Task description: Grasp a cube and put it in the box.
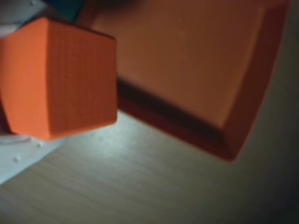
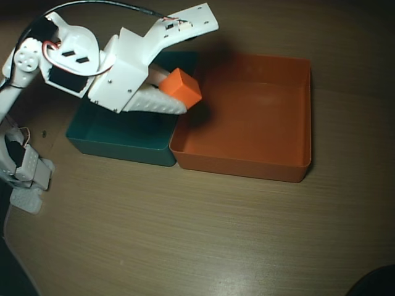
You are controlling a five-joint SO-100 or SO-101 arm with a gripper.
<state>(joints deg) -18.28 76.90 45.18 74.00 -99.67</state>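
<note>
— Closest to the wrist lens?

— Cube (image 1: 58, 79), orange, filling the left side of that view, blurred but with its edges clear. White plastic of the gripper shows at its lower left.

— Is the claw holding it?

— Yes. In the overhead view the gripper (image 2: 184, 92) is closed on the cube (image 2: 181, 87), one white finger (image 2: 157, 102) lying under and along it; the other finger is mostly hidden behind the cube and the arm.

— Where is the cube relative to the trays?

— Held in the air, above the seam where the green tray (image 2: 117, 137) meets the box (image 2: 247, 165). It casts a shadow on the box's left wall and floor.

— And the box?

— Orange, shallow, square, with upright walls, on the wooden table (image 2: 185, 234). It sits touching the green tray's right side in the overhead view. Its floor looks bare. In the wrist view, its corner (image 1: 224, 135) lies right of the cube, with table grain below.

— The arm?

— White, reaching in from the upper left of the overhead view, across the green tray.
</note>
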